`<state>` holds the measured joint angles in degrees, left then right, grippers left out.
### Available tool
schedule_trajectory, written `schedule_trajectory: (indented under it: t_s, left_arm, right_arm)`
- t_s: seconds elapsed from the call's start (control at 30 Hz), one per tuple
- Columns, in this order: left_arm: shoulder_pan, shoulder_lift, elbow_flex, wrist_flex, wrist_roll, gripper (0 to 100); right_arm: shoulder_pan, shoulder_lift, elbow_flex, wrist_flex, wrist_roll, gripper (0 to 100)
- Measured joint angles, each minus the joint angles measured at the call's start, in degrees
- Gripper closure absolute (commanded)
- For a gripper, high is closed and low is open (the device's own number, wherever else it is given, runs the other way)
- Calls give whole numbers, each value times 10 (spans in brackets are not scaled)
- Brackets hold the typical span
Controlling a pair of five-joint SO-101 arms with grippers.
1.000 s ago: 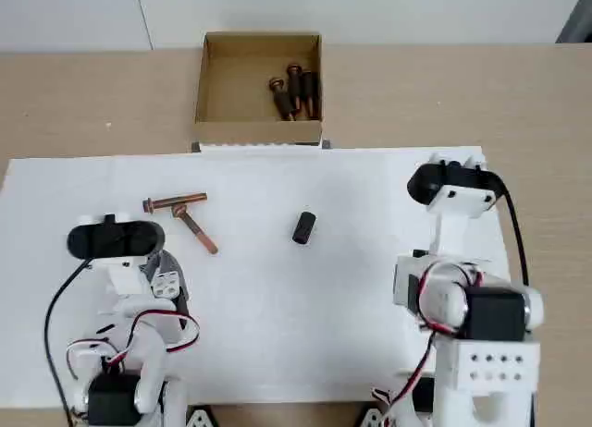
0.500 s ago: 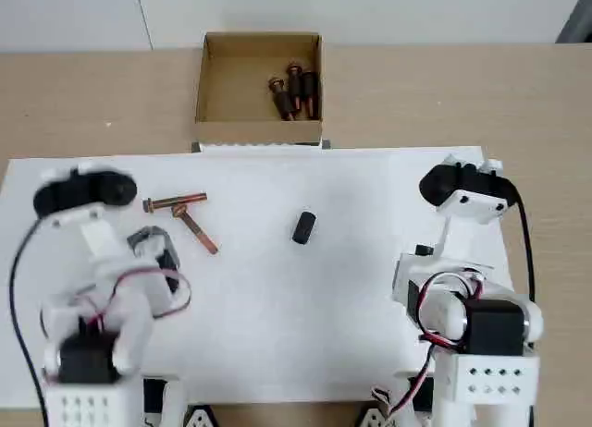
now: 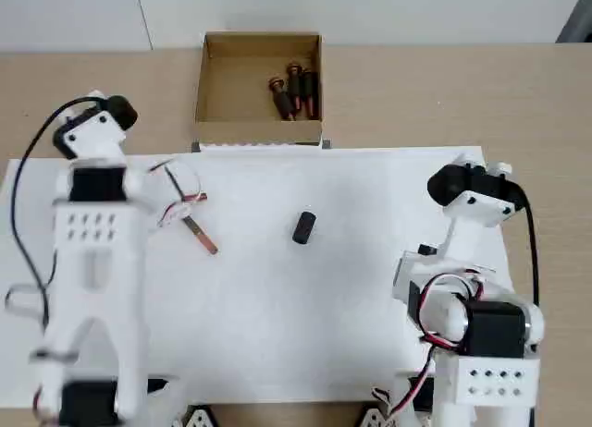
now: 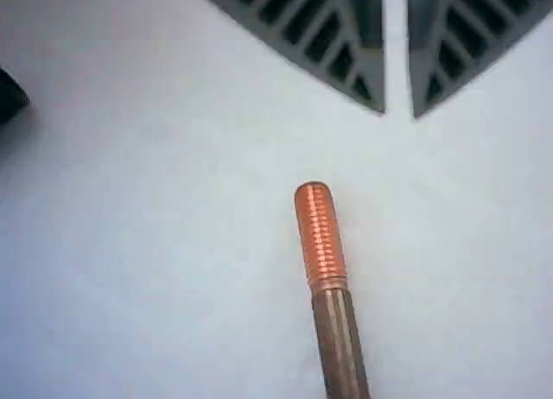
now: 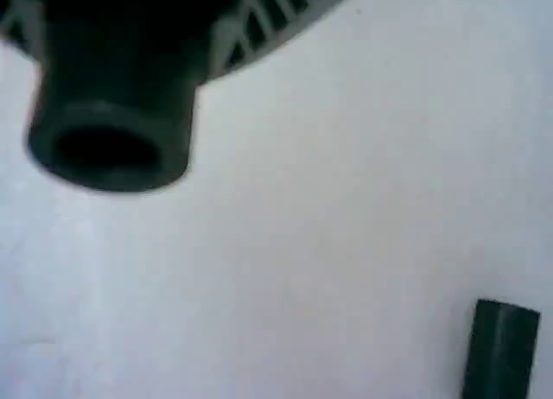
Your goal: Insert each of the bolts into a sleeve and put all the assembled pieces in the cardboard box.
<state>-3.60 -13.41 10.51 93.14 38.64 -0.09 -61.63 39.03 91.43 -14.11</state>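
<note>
The left wrist view has my left gripper (image 4: 396, 71) just above the white paper, its two fingertips almost touching and nothing between them. A copper bolt's threaded end (image 4: 320, 235) lies close in front of it. From above, the left arm (image 3: 92, 214) stretches over the bolts; one bolt (image 3: 200, 234) lies bare beside it. My right gripper (image 5: 130, 19) is shut on a black sleeve (image 5: 108, 131), held above the paper. A second black sleeve (image 3: 304, 227) (image 5: 501, 351) lies loose mid-sheet. The cardboard box (image 3: 222, 85) stands at the back.
Assembled bolt-and-sleeve pieces (image 3: 294, 90) lie in the box's right half. The white paper sheet (image 3: 305, 325) covers the wooden table in front of the box. The right arm (image 3: 467, 261) stands at the sheet's right edge.
The left arm has swung from the front left up and over the bolts, now hiding part of them. The right arm has shifted slightly to the right.
</note>
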Motion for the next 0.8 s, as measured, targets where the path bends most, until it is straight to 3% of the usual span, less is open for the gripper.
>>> schedule_trajectory:
  t_s: [0.33, 0.5, 0.8]
  left_arm:
    - [0, 228, -110, 4, 21, 992]
    - [0, 281, -159, -4, 21, 987]
    - [0, 323, -164, -25, 21, 888]
  right_arm:
    - [51, 0, 8, 0, 0, 994]
    - [50, 0, 8, 0, 0, 994]
    - [50, 0, 8, 0, 0, 994]
